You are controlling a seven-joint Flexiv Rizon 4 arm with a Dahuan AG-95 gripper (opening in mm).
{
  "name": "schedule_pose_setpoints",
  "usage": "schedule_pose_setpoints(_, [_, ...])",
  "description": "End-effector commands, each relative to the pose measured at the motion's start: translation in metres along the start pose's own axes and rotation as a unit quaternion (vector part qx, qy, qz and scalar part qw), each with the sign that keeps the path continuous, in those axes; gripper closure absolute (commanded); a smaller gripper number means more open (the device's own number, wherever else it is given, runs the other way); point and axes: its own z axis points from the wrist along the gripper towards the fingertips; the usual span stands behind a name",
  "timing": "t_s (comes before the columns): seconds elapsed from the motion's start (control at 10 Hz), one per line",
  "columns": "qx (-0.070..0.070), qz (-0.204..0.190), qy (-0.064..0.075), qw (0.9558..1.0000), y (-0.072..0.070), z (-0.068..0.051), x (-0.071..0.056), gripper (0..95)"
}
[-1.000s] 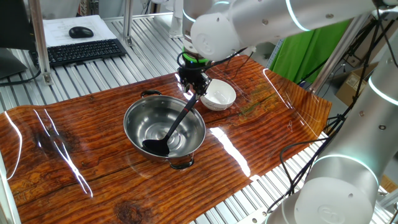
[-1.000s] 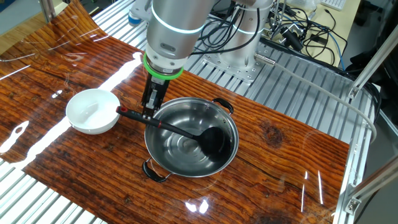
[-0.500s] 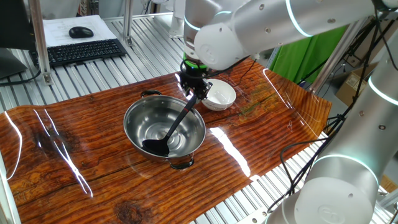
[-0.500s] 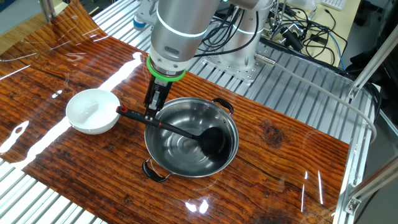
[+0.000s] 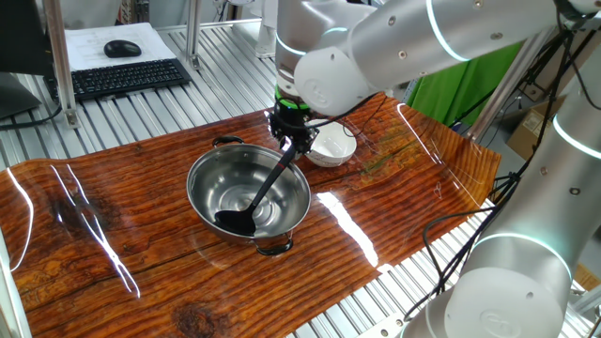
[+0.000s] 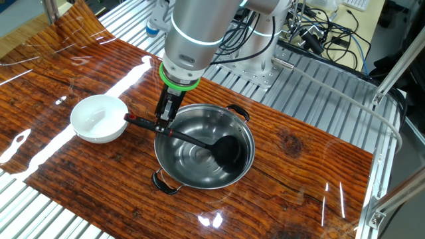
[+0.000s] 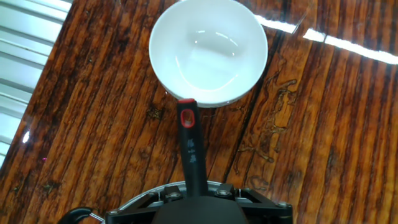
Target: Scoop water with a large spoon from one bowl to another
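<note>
The black ladle [image 5: 267,184] lies in the steel bowl [image 5: 199,171], scoop on the bottom and handle leaning over the rim toward the white bowl [image 5: 335,146]. My gripper [image 5: 288,141] stands over the upper handle, a finger on each side with small gaps, so it looks open. The other fixed view shows the gripper [image 6: 163,121], ladle [image 6: 199,141], steel bowl [image 6: 199,176] and white bowl [image 6: 98,118]. The hand view shows the gripper [image 7: 194,195] astride the handle [image 7: 188,143], the steel rim [image 7: 134,200] and the white bowl [image 7: 208,93]. A faint watery shine [image 7: 205,59] lies in the white bowl.
The bowls sit on a glossy wood-grain tabletop [image 5: 113,225] over a ribbed metal bench. A keyboard [image 5: 127,77] and mouse [image 5: 122,48] lie at the far left. Cables [image 6: 312,30] and the arm's base are behind the table in the other fixed view.
My hand has sunk a little closer onto the ladle handle and shifted slightly. The ladle and both bowls have not moved.
</note>
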Motion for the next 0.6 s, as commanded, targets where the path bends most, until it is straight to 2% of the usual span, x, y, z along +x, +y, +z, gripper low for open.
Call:
schedule_pose_setpoints(0.1, [-0.003, -0.003, -0.003, 1.0000, -0.0019, 0.0041, -0.0041, 57.0])
schedule_pose_setpoints(0.3, [-0.005, 0.000, -0.006, 1.0000, -0.0019, 0.0056, -0.0050, 57.0])
schedule_pose_setpoints(0.4, [-0.004, -0.002, -0.012, 0.9999, -0.0018, 0.0068, -0.0055, 57.0])
schedule_pose_setpoints(0.6, [-0.005, -0.003, -0.014, 0.9999, -0.0013, 0.0080, -0.0065, 57.0])
